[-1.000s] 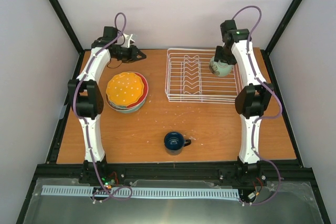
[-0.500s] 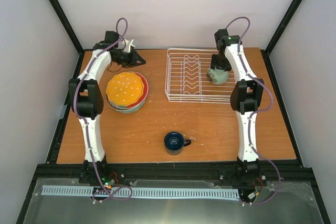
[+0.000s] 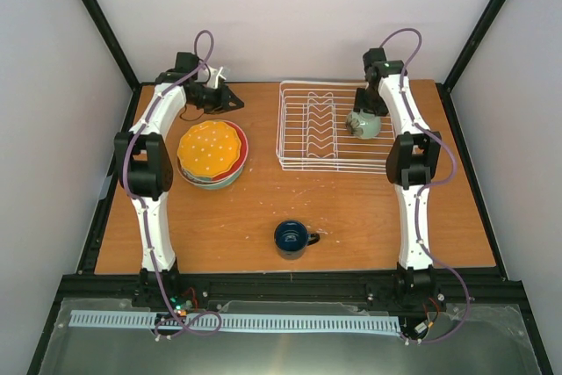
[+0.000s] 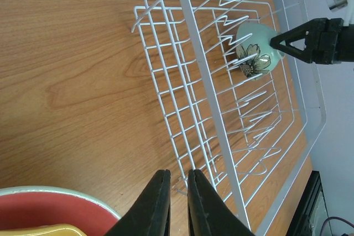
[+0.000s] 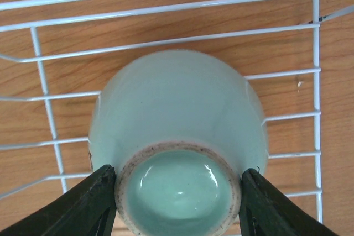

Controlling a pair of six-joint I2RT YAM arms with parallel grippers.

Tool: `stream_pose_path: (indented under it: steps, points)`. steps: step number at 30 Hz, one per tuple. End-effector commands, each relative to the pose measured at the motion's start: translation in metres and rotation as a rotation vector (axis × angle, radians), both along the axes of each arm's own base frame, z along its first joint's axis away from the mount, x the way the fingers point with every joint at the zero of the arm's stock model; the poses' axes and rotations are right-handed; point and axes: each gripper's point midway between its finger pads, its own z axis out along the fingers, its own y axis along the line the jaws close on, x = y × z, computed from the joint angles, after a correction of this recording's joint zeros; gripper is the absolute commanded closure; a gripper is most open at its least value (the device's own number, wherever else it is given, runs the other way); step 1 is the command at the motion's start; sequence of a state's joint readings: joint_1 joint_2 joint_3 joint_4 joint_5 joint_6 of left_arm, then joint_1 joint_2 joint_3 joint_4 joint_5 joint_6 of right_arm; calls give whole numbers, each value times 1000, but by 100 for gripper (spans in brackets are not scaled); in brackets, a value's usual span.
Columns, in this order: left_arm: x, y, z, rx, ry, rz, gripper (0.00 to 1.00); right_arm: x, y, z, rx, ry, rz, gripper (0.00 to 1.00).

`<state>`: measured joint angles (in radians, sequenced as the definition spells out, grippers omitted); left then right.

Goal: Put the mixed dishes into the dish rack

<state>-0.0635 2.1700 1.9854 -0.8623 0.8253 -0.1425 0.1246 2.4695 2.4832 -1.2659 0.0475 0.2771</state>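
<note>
Small pale green bowl [image 3: 365, 125] sits in the right half of the dish rack [image 3: 279, 129], up in the upper right of the overhead view, and the right gripper [image 5: 177, 192] has it! From the right wrist camera the bowl's unglazed foot ring faces straight up at the lens. A black finger presses each side of its base, and white rack wires and wood show behind it. Whether the bowl is resting on those wires or hanging just above them, I cannot tell. The left wrist view catches it from the side, tipped over beside the zigzag plate slots, with a dark flower painted on its wall.

Over to the upper left: the left gripper [image 4: 176, 203] is pinched together with nothing between its fingers, above the counter [image 3: 351, 208] just beyond the stack of plates. That stack sits left of the rack and well apart from it. The orange-yellow dotted plate [image 3: 209, 148] is on top and the red plate [image 3: 243, 151] peeks out beneath; the lower pieces are too covered to tell apart. Down at lower centre, the dark blue mug [image 3: 291, 236] stands upright and alone, handle pointing right.
</note>
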Motion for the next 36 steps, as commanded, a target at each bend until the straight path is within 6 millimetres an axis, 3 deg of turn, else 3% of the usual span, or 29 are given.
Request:
stream_pose_path:
  steps: [1, 6, 13, 25, 30, 36]
  points:
    - [-2, 2, 24, -1, -59, -3, 89, 17, -6, -7, -4, -37, -7, 97]
    - [-1, 2, 22, -1, -56, 1, 88, 20, -8, -18, -7, -27, -11, 95]
    - [-1, 6, 32, 26, -88, 19, 83, 24, -10, -6, -17, -62, -26, 64]
    - [-9, 19, 69, 108, -200, 66, 72, 26, -13, 25, -26, -136, -34, 35]
    - [-13, 20, 84, 120, -227, 73, 67, 25, -16, 32, -40, -149, -47, 30]
    - [-24, 6, 117, 123, -310, 41, 65, 21, -24, 67, -87, -223, -79, 30]
